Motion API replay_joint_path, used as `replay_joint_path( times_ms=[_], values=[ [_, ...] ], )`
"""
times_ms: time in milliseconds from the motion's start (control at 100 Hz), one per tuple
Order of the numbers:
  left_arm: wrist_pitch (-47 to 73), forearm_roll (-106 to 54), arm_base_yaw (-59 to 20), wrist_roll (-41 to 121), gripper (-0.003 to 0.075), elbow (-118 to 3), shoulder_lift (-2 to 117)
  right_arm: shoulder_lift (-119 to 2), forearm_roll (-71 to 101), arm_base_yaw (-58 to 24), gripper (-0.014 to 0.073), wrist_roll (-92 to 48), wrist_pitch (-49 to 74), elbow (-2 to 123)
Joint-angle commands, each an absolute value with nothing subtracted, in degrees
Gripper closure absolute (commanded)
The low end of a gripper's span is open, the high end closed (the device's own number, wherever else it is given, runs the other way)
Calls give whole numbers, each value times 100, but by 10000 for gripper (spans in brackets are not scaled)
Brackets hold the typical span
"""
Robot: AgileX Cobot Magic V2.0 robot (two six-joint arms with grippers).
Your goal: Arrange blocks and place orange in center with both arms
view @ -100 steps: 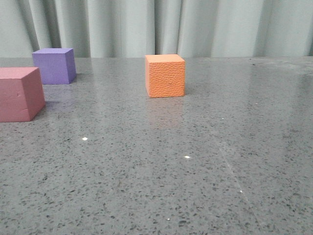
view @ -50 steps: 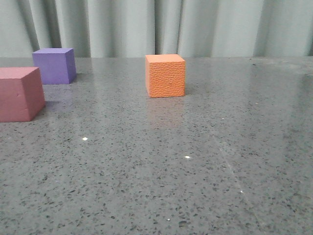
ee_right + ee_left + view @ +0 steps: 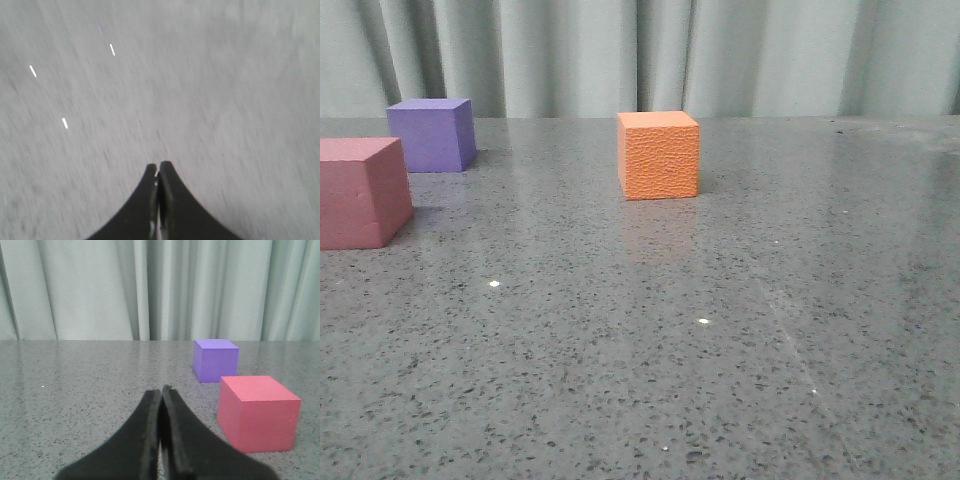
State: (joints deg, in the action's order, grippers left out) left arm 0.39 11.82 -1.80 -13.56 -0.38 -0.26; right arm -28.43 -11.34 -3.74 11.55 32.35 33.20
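Note:
The orange cube (image 3: 658,155) stands alone near the middle of the grey speckled table in the front view. At the far left sit the pink-red cube (image 3: 360,192) and, behind it, the purple cube (image 3: 432,134). In the left wrist view the pink-red cube (image 3: 257,411) and purple cube (image 3: 215,359) lie off to one side of my left gripper (image 3: 161,389), which is shut and empty, low over the table. My right gripper (image 3: 158,165) is shut on nothing above bare, blurred tabletop. Neither gripper shows in the front view.
A pale grey-green curtain (image 3: 640,55) hangs behind the table's far edge. The table surface (image 3: 720,350) is dark grey stone with small white glints.

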Motion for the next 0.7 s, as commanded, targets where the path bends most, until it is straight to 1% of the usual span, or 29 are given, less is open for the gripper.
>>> replay_joint_path(
  times_ms=[0, 80, 150, 330, 470, 690],
  values=[
    [-397, 1139, -165, -1356, 739, 287, -209, -2380, -1082, -364, 661, 1114, 1669, 2842],
    [-397, 1139, -165, -1356, 739, 287, -209, -1916, -880, -364, 661, 1114, 991, 2287],
    [-397, 1139, -165, -1356, 739, 287, -209, -1508, -767, -364, 661, 1114, 689, 1839],
    [-397, 1139, -165, -1356, 739, 287, -209, -467, -701, -364, 661, 1114, 572, 893],
    [-397, 1139, -165, -1356, 739, 287, -209, 231, -701, -356, 661, 1114, 492, 403],
    [-397, 1139, -165, -1356, 739, 287, -209, 176, -677, -267, 661, 1114, -42, -19]
  ],
)
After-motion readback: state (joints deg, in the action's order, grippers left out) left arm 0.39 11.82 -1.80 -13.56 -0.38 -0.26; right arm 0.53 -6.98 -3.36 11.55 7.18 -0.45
